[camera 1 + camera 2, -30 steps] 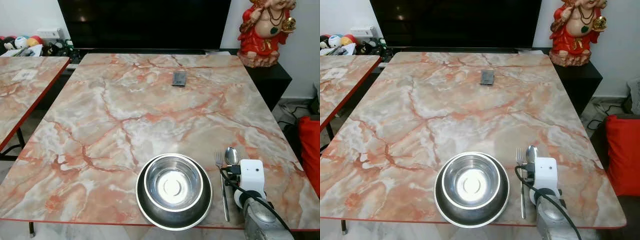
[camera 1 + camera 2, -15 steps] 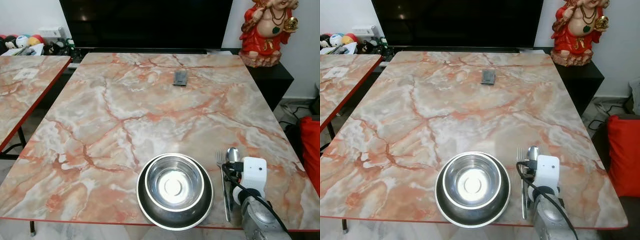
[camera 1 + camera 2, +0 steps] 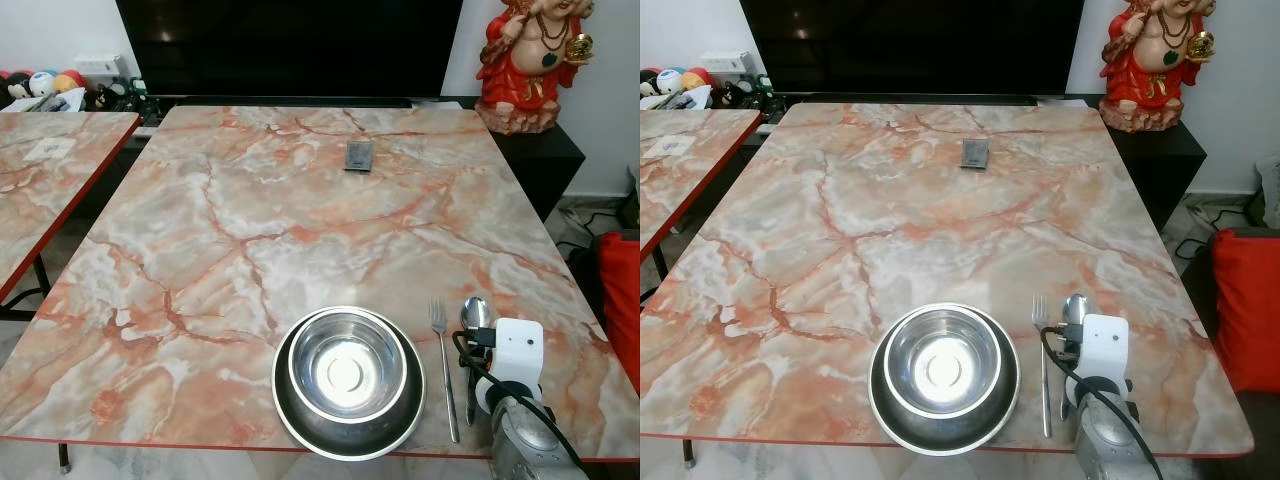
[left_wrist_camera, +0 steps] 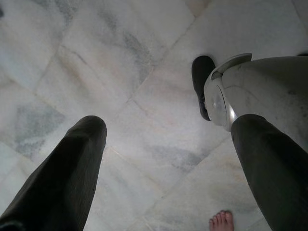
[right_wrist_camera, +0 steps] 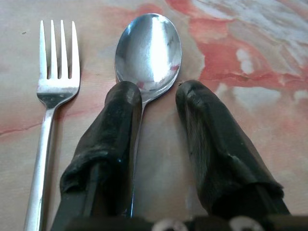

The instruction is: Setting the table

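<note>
A steel bowl (image 3: 348, 370) sits inside a wider dark steel dish (image 3: 297, 420) at the table's near edge. Just to its right a fork (image 3: 441, 362) lies on the marble, tines pointing away from me. A spoon (image 3: 474, 314) lies parallel, a small gap to the fork's right. My right gripper (image 5: 156, 94) rests low over the spoon's handle, open; one finger (image 5: 115, 125) covers the handle and the other finger (image 5: 202, 125) touches bare table. My left gripper (image 4: 171, 125) hangs open over the floor beside my leg.
A small dark grey object (image 3: 359, 156) lies far across the marble table (image 3: 220, 230). A red statue (image 3: 530, 60) and black screen (image 3: 290, 45) stand behind it. A second table (image 3: 50, 170) is on the left, a red cushion (image 3: 622, 300) on the right. A person's toes (image 4: 221, 221) touch the floor.
My right gripper and the spoon have shifted a little to the right, widening the gap between spoon and fork. Bowl and fork stay put.
</note>
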### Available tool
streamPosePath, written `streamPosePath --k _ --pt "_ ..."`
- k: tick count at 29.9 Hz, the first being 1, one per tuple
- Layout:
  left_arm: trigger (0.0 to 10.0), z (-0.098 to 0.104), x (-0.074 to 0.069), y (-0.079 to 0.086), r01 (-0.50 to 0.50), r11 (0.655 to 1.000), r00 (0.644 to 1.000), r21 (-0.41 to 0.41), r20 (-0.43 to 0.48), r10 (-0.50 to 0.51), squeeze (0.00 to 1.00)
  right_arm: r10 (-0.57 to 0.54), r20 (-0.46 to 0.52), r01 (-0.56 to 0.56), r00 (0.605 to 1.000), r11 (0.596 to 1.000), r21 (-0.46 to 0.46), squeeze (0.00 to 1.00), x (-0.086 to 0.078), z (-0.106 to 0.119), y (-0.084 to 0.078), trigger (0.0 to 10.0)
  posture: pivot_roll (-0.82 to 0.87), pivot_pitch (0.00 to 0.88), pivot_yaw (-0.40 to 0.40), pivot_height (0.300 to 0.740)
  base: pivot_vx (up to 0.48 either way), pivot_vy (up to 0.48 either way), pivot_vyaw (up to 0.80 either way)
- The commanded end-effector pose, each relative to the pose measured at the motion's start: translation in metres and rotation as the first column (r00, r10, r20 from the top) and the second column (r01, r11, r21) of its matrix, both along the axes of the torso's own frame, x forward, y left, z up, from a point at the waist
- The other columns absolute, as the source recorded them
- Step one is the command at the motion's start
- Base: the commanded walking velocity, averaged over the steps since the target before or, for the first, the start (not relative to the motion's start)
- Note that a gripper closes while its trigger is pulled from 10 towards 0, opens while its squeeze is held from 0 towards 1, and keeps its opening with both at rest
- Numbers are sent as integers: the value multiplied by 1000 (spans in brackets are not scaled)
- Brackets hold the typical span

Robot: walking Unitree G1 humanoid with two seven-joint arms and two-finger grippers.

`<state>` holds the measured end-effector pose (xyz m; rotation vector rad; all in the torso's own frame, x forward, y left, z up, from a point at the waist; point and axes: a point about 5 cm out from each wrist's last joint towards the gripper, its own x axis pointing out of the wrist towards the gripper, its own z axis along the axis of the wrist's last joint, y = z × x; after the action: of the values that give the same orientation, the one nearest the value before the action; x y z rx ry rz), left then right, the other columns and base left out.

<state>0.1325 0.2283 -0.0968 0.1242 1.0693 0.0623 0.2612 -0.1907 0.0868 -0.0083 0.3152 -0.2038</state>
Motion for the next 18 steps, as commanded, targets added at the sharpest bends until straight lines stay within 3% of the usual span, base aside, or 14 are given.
streamPosePath --k 1,6,7,11,18 --pt "10000 -2 -7 4 8 1000 999 13 -32 -8 0 -5 -19 5 1000 1000 -8 0 -3 -2 -1 10000 -38 120 13 740 0 0 0" --pt "10000 -2 -7 4 8 1000 999 13 -32 -8 0 -5 17 5 1000 1000 8 0 -1 2 0 10000 -40 119 12 740 0 0 0" --pt "10000 -2 -7 4 7 1000 999 13 -31 -7 0 8 78 -10 997 999 33 0 2 10 3 10000 -40 119 12 740 0 0 0" --pt "10000 -2 -7 4 6 1000 1000 13 -31 -6 0 13 154 -21 988 999 49 0 6 22 6 10000 -40 119 12 740 0 0 0" --pt "10000 -2 -7 4 6 1000 1000 13 -31 -6 0 -18 181 10 983 999 44 0 5 25 1 10000 -43 111 12 740 0 0 0"
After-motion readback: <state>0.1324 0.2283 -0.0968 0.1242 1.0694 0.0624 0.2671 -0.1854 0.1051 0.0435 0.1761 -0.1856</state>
